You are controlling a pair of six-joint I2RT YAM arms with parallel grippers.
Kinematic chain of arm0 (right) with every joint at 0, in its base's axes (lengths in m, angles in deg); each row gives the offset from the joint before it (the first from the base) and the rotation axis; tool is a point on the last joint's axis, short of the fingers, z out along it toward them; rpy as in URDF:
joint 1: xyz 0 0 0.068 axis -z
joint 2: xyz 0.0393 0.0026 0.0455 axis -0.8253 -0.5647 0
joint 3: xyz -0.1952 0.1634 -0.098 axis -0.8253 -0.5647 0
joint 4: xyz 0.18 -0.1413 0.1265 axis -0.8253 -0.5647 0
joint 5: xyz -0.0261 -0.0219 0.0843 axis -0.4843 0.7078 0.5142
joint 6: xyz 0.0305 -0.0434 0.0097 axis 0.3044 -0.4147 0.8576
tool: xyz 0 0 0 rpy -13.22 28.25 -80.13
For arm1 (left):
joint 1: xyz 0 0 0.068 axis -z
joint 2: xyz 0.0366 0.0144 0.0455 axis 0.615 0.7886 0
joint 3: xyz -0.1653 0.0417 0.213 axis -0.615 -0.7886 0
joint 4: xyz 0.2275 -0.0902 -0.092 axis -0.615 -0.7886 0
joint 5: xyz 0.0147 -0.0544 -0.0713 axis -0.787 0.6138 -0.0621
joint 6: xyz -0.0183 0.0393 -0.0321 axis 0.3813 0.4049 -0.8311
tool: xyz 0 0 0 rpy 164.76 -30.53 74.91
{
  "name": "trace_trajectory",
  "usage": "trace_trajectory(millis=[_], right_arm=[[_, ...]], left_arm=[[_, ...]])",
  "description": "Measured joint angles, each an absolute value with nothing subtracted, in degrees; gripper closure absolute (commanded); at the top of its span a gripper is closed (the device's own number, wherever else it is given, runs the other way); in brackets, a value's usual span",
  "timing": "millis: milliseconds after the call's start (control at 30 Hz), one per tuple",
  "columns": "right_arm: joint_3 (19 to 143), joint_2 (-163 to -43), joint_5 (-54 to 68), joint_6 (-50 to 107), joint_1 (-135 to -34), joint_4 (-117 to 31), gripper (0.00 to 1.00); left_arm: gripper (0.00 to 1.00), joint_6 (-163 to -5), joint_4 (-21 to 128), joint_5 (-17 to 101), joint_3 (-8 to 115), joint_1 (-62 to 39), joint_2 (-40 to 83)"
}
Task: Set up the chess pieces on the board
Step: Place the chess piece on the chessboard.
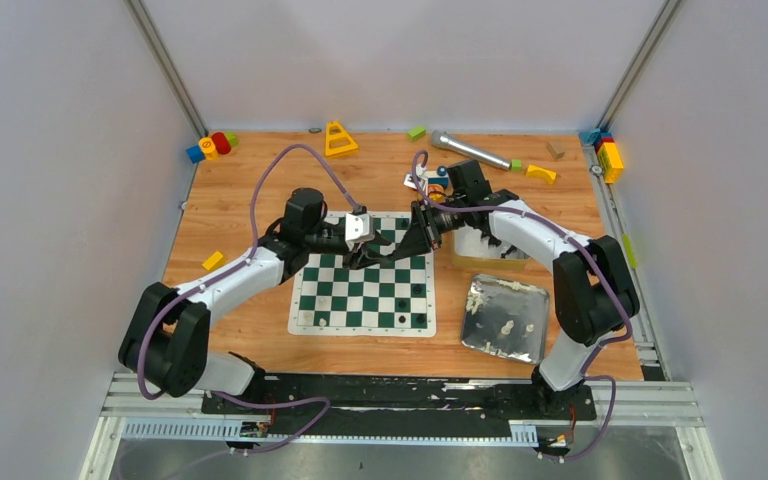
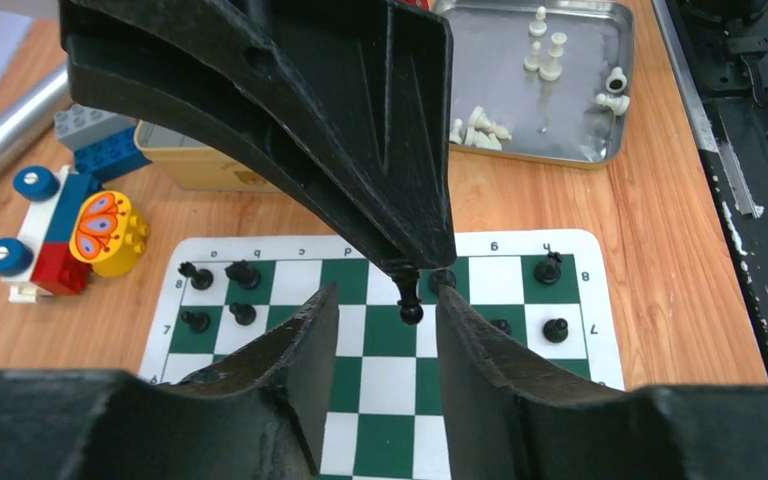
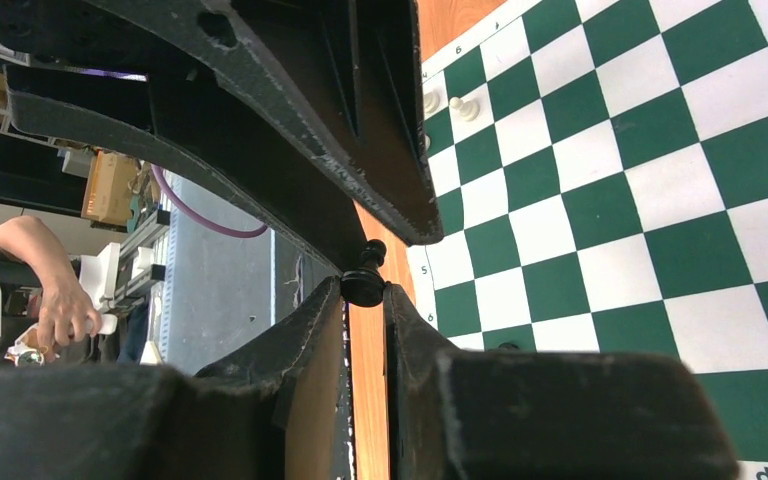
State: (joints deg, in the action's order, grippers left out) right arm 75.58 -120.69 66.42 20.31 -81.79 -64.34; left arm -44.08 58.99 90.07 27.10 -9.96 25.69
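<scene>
The green-and-white board (image 1: 360, 305) lies mid-table. My right gripper (image 1: 407, 246) is shut on the base of a black chess piece (image 3: 364, 281) and holds it above the board's far rows. In the left wrist view that piece (image 2: 409, 298) hangs head-down between my left fingers (image 2: 310, 340). My left gripper (image 2: 385, 305) is open around it without touching, and shows in the top view (image 1: 368, 256). Several black pieces (image 2: 243, 272) stand on rows 7 and 8 of the board (image 2: 390, 380). White pieces (image 3: 465, 107) stand on the board's (image 3: 660, 150) opposite rows.
A silver tin (image 1: 535, 345) right of the board holds several white pieces (image 2: 550, 60). A yellow box (image 1: 490, 262) sits behind the tin. Toy blocks (image 2: 70, 225), a yellow triangle (image 1: 339, 138) and a silver cylinder (image 1: 470, 150) lie along the far edge.
</scene>
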Motion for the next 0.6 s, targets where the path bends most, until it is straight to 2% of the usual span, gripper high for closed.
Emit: trace_trajectory(millis=[133, 500, 600], right_arm=[[75.6, -120.7, 66.6, 20.3, -81.8, -64.3, 0.96], [75.6, -120.7, 66.6, 20.3, -81.8, -64.3, 0.96], [75.6, -120.7, 66.6, 20.4, -81.8, -64.3, 0.96]], left_arm=[[0.6, -45.3, 61.0, 90.5, 27.1, -10.0, 25.7], [0.6, -44.8, 59.2, 91.2, 27.1, -10.0, 25.7], [0.62, -44.4, 58.3, 91.2, 27.1, -10.0, 25.7]])
